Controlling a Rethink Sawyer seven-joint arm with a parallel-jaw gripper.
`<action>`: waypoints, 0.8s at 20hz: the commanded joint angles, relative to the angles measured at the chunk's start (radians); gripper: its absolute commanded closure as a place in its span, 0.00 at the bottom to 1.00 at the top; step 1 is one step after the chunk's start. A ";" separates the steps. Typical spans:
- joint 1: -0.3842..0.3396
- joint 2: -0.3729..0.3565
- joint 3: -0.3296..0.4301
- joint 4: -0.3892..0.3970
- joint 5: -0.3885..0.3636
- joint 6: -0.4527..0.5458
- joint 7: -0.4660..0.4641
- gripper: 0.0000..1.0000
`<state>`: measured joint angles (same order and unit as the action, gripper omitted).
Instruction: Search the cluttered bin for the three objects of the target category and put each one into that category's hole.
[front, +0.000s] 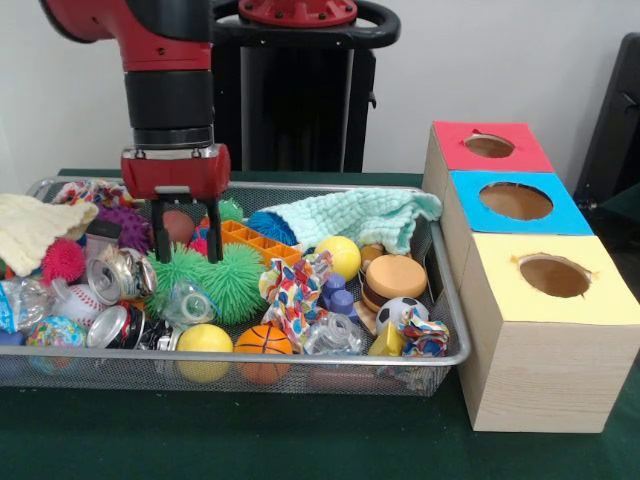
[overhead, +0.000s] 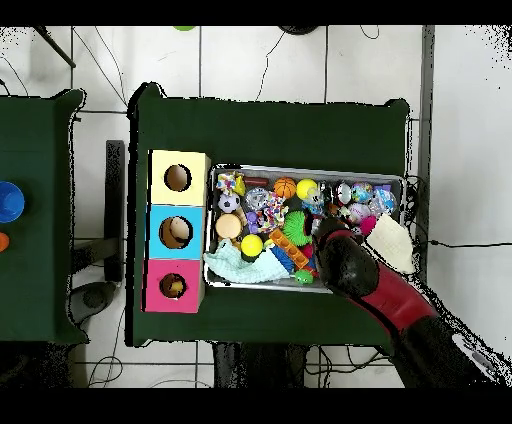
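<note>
My gripper (front: 187, 254) hangs low over the left part of the wire-mesh bin (front: 455, 352), open, its two black fingers (front: 213, 238) over spiky green balls; I cannot tell whether they touch them. A reddish-brown ball lies just behind them. Other balls in the bin are a yellow ball (front: 204, 339), a small basketball (front: 262, 341), a soccer ball (front: 397, 309) and a baseball (front: 80, 300). To the right stand three boxes with round holes: red (front: 489, 145), blue (front: 516, 201), yellow (front: 554, 276). In the overhead view the arm (overhead: 350, 265) covers the gripper above the bin (overhead: 310, 170).
The bin also holds crushed cans (front: 118, 277), a pale green cloth (front: 365, 215), a cream cloth (front: 30, 228), an orange grid block (front: 255, 240), crumpled polka-dot wrappers, a toy burger (front: 392, 282) and clear plastic pieces (front: 335, 335). The boxes (overhead: 178, 232) sit tight against the bin's side.
</note>
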<state>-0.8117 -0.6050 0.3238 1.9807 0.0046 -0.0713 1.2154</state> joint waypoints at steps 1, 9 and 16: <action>-0.022 0.030 0.186 0.042 -0.057 -0.133 0.287 0.00; -0.032 0.047 0.219 0.061 -0.073 -0.206 0.315 0.00; 0.002 0.062 0.203 0.086 -0.027 -0.209 0.343 0.00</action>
<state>-0.8286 -0.5859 0.4618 2.0224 -0.0317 -0.2210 1.2383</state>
